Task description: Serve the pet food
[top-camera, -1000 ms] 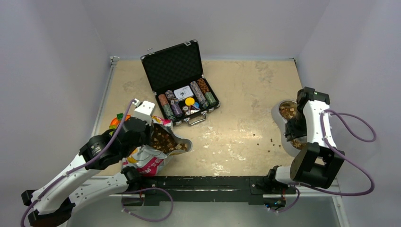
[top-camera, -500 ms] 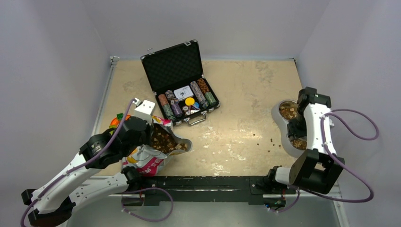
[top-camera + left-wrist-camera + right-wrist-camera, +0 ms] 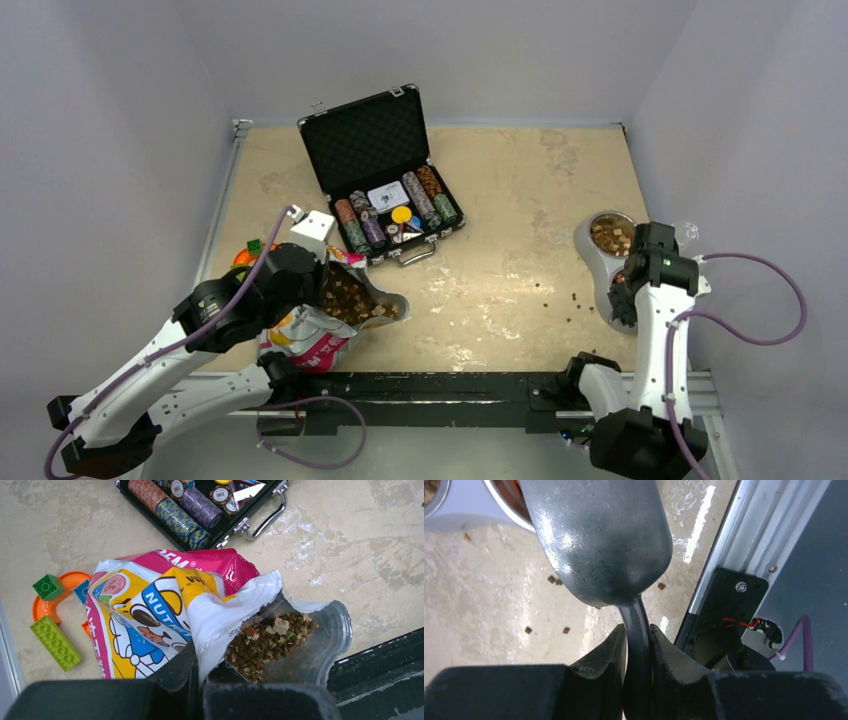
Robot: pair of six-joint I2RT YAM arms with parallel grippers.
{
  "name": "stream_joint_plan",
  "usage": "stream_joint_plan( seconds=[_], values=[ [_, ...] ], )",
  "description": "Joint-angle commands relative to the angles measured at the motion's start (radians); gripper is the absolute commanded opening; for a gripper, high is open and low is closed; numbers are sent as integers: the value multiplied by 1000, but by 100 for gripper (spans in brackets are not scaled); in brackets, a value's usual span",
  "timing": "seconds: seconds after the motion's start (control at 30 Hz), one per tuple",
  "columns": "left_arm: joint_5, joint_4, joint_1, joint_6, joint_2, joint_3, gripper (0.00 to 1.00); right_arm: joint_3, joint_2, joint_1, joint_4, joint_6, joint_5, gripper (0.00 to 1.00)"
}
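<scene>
The brown dry kibble pellets (image 3: 267, 640) lie mostly in the crinkly pink, yellow and white printed bag (image 3: 150, 600) at lower left of the top view; more fills the far cup of the grey double bowl (image 3: 585, 247). The left gripper (image 3: 198, 680), pressed together on the bag's rim, likely props its mouth open. The right gripper (image 3: 638, 645) pinches the handle of a dark metal scoop (image 3: 599, 540) by the bowl. Only the scoop's rounded back shows, hiding any load; the right arm (image 3: 660, 310) covers the near cup.

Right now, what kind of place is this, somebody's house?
Probably a robot test booth, not a house: plain walls box in a scuffed tabletop, and a poker chip case, toy bricks and pet food bag look like practice props.
</scene>
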Motion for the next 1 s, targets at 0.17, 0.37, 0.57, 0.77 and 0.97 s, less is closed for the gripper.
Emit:
stream_joint_plan(
  seconds=[0.17,0.37,0.57,0.77,0.97],
  values=[
    [75,18,8,-32,28,24,0,-118,-289,-2,225,-399,-498,0],
    [132,34,9,-18,86,49,0,-233,-397,29,433,-459,-1122,0],
    [260,57,9,-14,133,52,0,-202,-350,408,618,-337,-1321,0],
    [299,77,9,-14,155,65,0,-168,-201,764,729,-222,-1335,0],
    [348,62,9,1,124,53,0,-33,27,1021,649,-262,-1265,0]
  ],
)
